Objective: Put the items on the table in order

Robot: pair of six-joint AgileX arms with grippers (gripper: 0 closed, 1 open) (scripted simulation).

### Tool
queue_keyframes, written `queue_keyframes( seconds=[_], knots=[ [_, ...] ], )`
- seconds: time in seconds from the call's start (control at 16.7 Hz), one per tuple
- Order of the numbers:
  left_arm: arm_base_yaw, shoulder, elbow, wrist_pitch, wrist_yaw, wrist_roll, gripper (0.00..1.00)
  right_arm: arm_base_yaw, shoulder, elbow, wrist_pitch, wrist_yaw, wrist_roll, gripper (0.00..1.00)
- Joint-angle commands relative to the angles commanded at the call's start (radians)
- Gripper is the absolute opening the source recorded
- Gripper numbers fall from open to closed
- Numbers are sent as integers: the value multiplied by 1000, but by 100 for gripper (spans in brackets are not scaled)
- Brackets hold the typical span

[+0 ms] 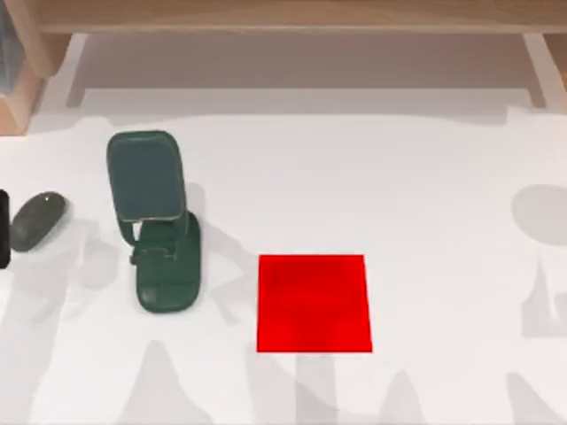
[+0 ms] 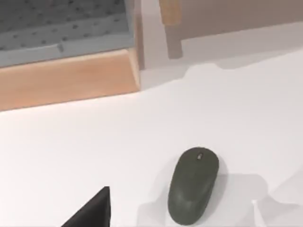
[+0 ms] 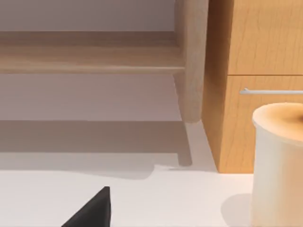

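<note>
Mouse (image 1: 37, 220): lying flat at the table's (image 1: 425, 177) far-left edge. Dark green stand (image 1: 166, 270): empty, just right of the mouse; red square (image 1: 314, 304) near centre. Finger state of both grippers: cannot tell.

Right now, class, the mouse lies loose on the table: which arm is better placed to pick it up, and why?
Probably the left. The mouse lies at the table's far left edge, beside the left gripper, and sits close in the left wrist view. The right wrist view faces a wooden cabinet instead.
</note>
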Motion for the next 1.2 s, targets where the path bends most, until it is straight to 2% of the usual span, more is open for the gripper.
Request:
queue_keyframes(
  seconds=[0.42, 0.66, 0.96, 1.2],
  knots=[
    [9, 782, 604, -412, 0, 166, 100, 0, 0, 0, 0, 0, 0, 100],
    [14, 1142, 885, -608, 1, 244, 100, 0, 0, 0, 0, 0, 0, 100],
    [18, 1390, 1099, -757, 1, 304, 100, 0, 0, 0, 0, 0, 0, 100],
    [19, 1418, 1126, -777, 1, 312, 100, 0, 0, 0, 0, 0, 0, 100]
  ],
)
